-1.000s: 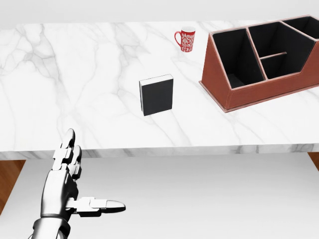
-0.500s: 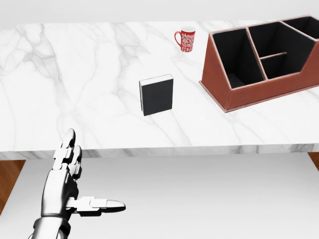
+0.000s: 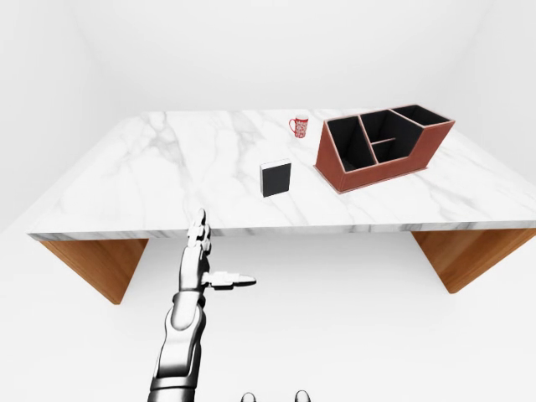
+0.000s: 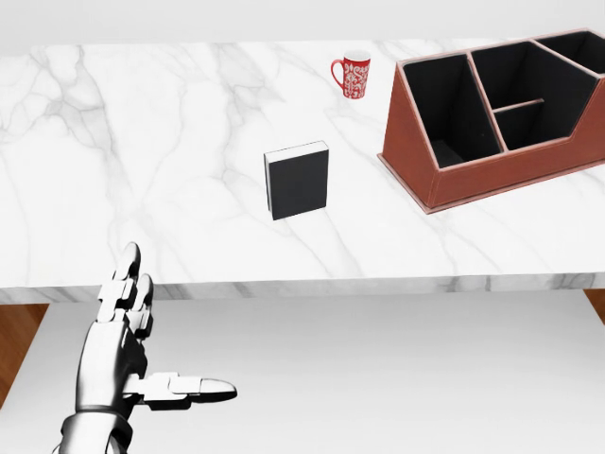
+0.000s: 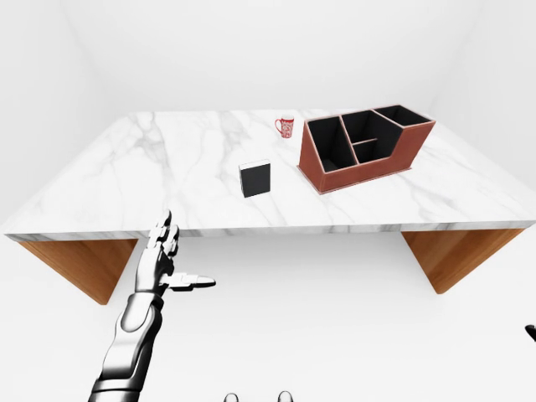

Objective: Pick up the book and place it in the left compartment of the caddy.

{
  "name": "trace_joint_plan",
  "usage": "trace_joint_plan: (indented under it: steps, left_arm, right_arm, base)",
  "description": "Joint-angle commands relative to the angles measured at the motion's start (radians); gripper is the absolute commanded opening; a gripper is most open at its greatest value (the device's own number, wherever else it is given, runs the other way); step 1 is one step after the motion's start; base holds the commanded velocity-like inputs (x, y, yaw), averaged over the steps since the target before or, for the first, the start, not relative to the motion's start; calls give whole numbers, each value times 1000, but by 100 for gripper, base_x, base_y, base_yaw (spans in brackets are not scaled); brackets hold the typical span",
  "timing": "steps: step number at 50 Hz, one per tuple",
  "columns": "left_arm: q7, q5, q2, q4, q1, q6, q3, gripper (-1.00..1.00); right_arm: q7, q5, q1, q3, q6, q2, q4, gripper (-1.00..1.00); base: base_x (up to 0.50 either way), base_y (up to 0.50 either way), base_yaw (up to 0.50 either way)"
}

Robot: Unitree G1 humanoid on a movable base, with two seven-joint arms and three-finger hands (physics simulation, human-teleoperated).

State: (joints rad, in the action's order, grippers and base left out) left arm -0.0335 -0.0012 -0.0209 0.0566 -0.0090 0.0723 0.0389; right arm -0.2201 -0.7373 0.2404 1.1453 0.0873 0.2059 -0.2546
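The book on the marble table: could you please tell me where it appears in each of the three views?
Left-eye view: book just right of centre, upper half.
Head view: centre, upper half.
Right-eye view: just left of centre, upper half.
Shared landmark: the red mug, up and right of it.

Table [image 4: 142, 142]: white marble look, grey veining, smooth polished top; wood-grain supports under it in eye views. Book [image 4: 298, 182]: matt black cover, white page edges like paper. Caddy [image 4: 492, 170]: reddish-brown leather-like walls, pale trim, matt black lining. Mug [image 4: 353, 74]: glossy red, white pattern, ceramic look. Left hand [image 4: 128, 355]: shiny chrome-like metal, segmented fingers.
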Motion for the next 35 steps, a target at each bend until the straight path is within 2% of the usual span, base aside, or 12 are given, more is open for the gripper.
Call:
trace_joint_plan:
  steps: [1,5,25,35]
  left_arm:
    - [-4,-4,0,1,-2,8,-1,100]
    - [-2,-1,-1,8,-3,15,1,100]
    - [-6,2,-1,19,-2,15,-1,100]
    - [-2,7,-2,37,-9,15,0,100]
  right_arm:
    - [0,-47,10,15,0,5,5,100]
    - [-9,-76,17,20,0,3,-5,100]
    - [-35,-86,25,20,0,-4,-21,100]
    - [-44,-86,22,19,0,-2,-14,100]
  base:
    - [0,0,0]
    - [0,0,0]
    - [0,0,0]
    - [0,0,22]
